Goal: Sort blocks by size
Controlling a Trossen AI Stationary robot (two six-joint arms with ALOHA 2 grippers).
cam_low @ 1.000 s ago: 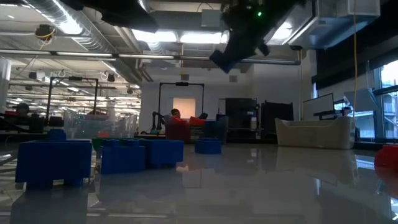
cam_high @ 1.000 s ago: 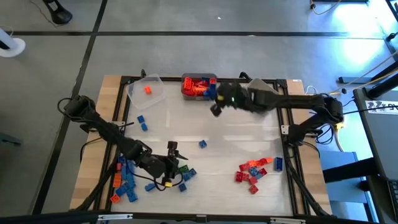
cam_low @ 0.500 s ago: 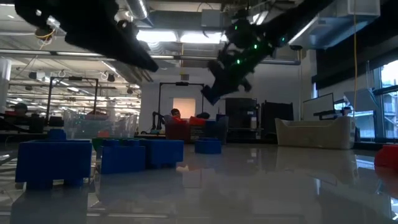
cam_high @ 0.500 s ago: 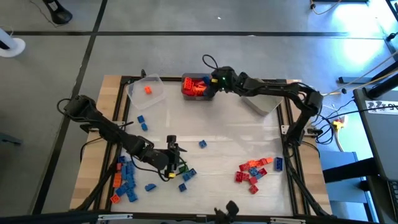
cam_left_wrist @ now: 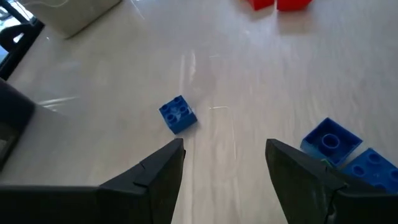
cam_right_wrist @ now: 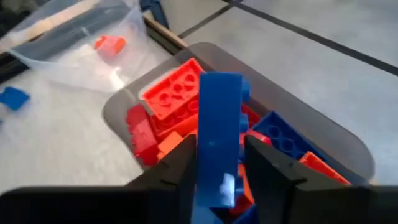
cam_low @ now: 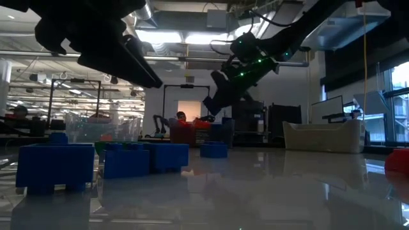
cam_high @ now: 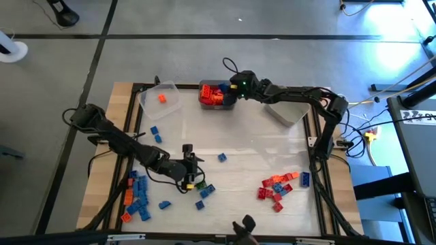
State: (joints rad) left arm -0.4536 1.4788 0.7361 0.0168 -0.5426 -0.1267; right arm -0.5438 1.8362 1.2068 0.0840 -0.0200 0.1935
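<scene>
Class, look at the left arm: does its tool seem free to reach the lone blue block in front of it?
Probably yes. The left tool stands open and empty, and bare tabletop lies between it and the lone blue block; other blocks sit off to one side.

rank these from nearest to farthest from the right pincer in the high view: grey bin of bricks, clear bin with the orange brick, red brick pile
1. The grey bin, right beneath the right pincer at the table's far edge.
2. The clear bin, farther left along that edge, holding one orange brick.
3. The red brick pile, at the near right of the table.
</scene>
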